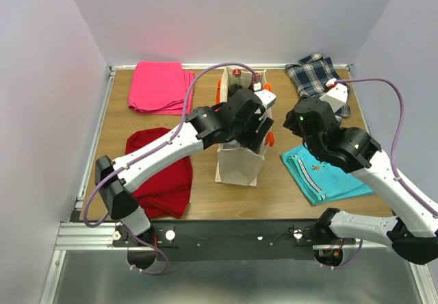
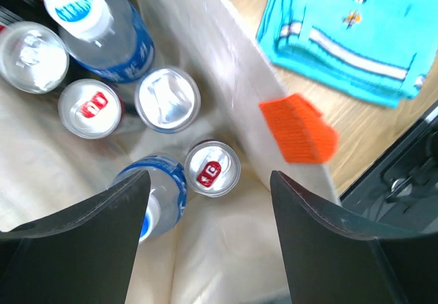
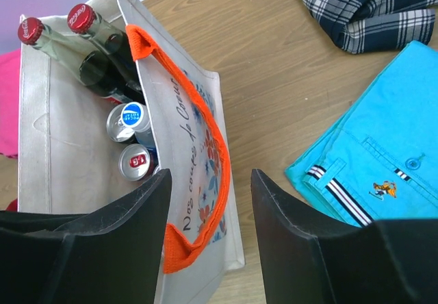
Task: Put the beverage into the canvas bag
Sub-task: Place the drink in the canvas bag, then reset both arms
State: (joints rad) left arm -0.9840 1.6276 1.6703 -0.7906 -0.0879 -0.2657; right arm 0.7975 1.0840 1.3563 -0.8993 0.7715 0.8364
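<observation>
While in bag [image 2: 229,85], can [image 2: 212,169] between jaws

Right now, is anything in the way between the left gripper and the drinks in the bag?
Nothing visible. The open left gripper hangs right over the bag's open top, with the cans and bottles straight below it. The orange handle sits off to one side of the opening.

The canvas bag [image 1: 239,161] is cream-beige with bright orange handle straps [image 3: 213,146] and a blue-and-orange floral print. Inside, the glass bottles [image 3: 102,68] have red caps and the silver cans [image 2: 212,169] red tabs. Around it lie a pink cloth [image 1: 159,86], a red cloth [image 1: 168,174], a striped turquoise cloth [image 1: 321,174] and a navy-and-white plaid cloth [image 1: 315,71].
</observation>
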